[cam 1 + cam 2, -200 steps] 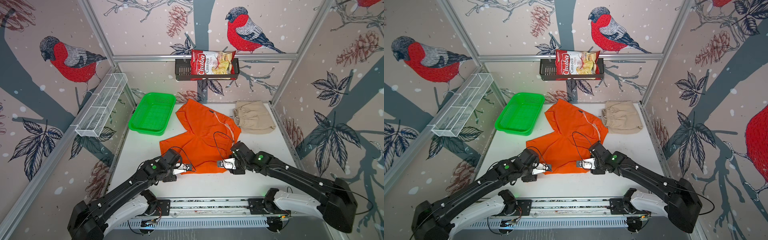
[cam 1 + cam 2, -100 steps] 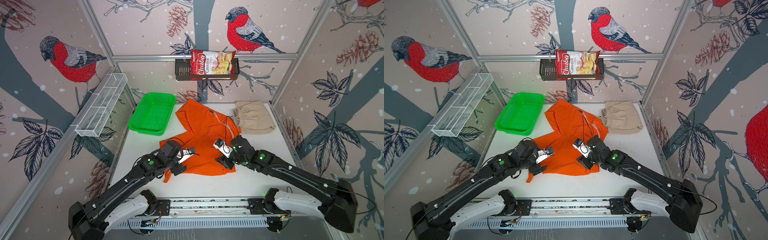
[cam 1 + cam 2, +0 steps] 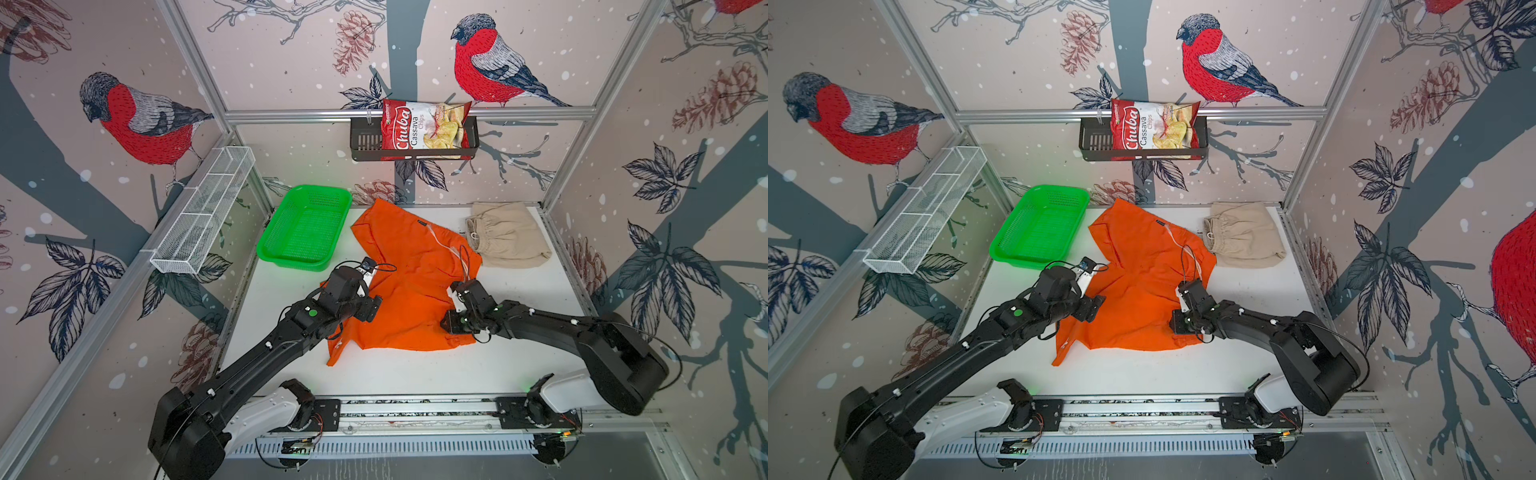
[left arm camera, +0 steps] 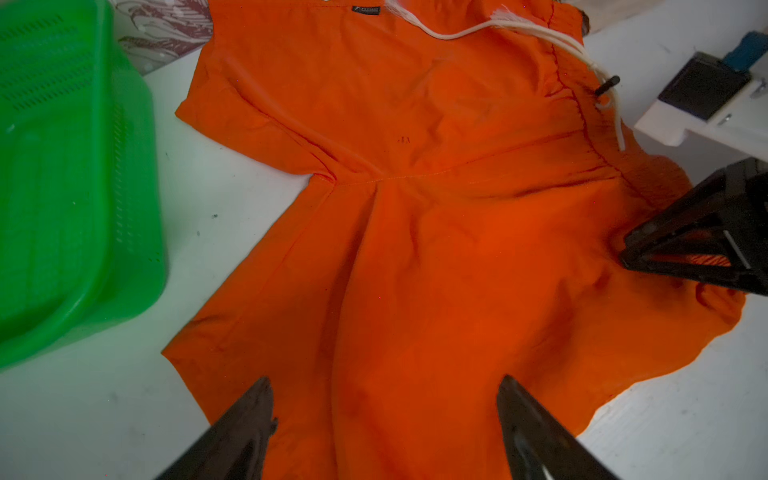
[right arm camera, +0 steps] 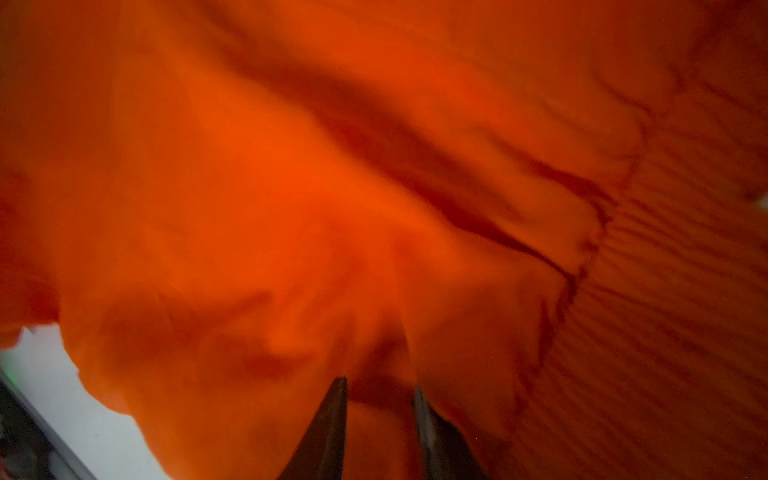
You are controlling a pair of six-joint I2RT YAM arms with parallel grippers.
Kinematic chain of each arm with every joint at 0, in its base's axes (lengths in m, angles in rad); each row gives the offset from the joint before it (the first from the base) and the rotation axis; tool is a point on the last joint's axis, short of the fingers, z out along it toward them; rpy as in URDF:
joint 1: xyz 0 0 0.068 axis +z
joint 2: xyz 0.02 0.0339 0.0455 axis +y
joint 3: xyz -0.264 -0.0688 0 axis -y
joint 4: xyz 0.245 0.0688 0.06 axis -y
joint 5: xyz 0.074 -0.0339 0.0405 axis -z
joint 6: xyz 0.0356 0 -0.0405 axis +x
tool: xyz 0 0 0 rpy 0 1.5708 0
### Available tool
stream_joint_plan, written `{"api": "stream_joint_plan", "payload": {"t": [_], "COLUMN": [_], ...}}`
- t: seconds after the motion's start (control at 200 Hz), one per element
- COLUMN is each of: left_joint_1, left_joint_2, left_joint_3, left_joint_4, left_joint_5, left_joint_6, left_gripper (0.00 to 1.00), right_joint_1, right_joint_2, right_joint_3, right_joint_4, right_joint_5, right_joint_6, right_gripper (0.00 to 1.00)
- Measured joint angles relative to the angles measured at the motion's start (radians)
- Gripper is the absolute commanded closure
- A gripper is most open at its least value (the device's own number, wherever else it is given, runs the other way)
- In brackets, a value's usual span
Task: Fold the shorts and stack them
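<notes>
Left wrist camera is giving us the clearest look right now. We are peering down on the orange shorts [image 4: 415, 249], which are lying spread and rumpled on the white table [image 4: 104, 415]. The left gripper [image 4: 384, 379] is sitting over one leg with its jaws standing wide apart and the cloth below them. A white drawstring [image 4: 457, 33] is trailing across the gathered waistband.

Over on the right wrist camera, orange cloth is filling almost everything. The right gripper [image 5: 379, 384] is showing its jaws drawn near each other, with a ridge of fabric bunching in the narrow gap. We cannot tell whether it is actually pinching that fold.

Taking the table as a clock face in both top views, with twelve at the back wall, we are seeing the orange pair running through the centre from about twelve towards six. One loose hem corner is trailing off at seven. The left arm is working at the garment's eight o'clock edge, and the right arm is bearing down at its four o'clock edge, by the waistband.

The beige shorts [image 3: 507, 239] are lying folded at about one o'clock, just beside the orange waistband. The green basket [image 3: 291, 262] is sitting at ten o'clock, near the orange pair but apart from it.
</notes>
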Motion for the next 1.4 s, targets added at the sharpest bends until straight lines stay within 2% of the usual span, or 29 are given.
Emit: {"api": "stream_joint_plan", "payload": {"t": [0.125, 0.235, 0.315, 0.41, 0.525, 0.6, 0.765, 1.011, 1.141, 1.341, 1.401], "left_joint_1": [0.019, 0.036, 0.05, 0.068, 0.096, 0.125, 0.187, 0.206, 0.209, 0.209, 0.209], "left_joint_2": [0.005, 0.032, 0.06, 0.107, 0.16, 0.188, 0.238, 0.275, 0.266, 0.153, 0.107], "left_joint_3": [-0.035, -0.077, -0.105, -0.135, -0.172, -0.205, -0.283, -0.344, -0.377, -0.429, -0.44], "left_joint_4": [0.028, 0.046, 0.062, 0.093, 0.146, 0.187, 0.272, 0.4, 0.451, 0.385, 0.336], "left_joint_5": [0.02, 0.02, 0.018, 0.006, -0.016, -0.027, -0.031, -0.035, -0.043, -0.05, -0.06], "left_joint_6": [-0.137, -0.259, -0.343, -0.431, -0.512, -0.561, -0.668, -0.774, -0.822, -0.875, -0.886], "left_gripper": [0.26, 0.34, 0.38, 0.47, 0.57, 0.64, 0.73, 0.86, 0.88, 0.86, 0.82], "right_joint_1": [-0.055, -0.045, -0.004, 0.042, 0.051, 0.034, -0.024, -0.067, -0.093, -0.124, -0.138], "right_joint_2": [-0.072, -0.136, -0.197, -0.23, -0.2, -0.149, -0.09, -0.13, -0.2, -0.341, -0.38], "right_joint_3": [-0.027, 0.006, 0.059, 0.086, 0.056, 0.027, -0.061, -0.173, -0.236, -0.257, -0.258], "right_joint_4": [-0.032, -0.156, -0.174, -0.112, -0.041, -0.005, 0.022, 0.144, 0.174, 0.03, -0.018], "right_joint_5": [0.024, 0.047, 0.046, 0.01, -0.038, -0.05, -0.056, -0.079, -0.077, -0.02, -0.002], "right_joint_6": [0.026, 0.026, 0.023, 0.018, 0.023, 0.045, 0.069, 0.099, 0.128, 0.187, 0.205], "right_gripper": [0.63, 0.6, 0.6, 0.62, 0.65, 0.66, 0.66, 0.66, 0.63, 0.59, 0.51]}}
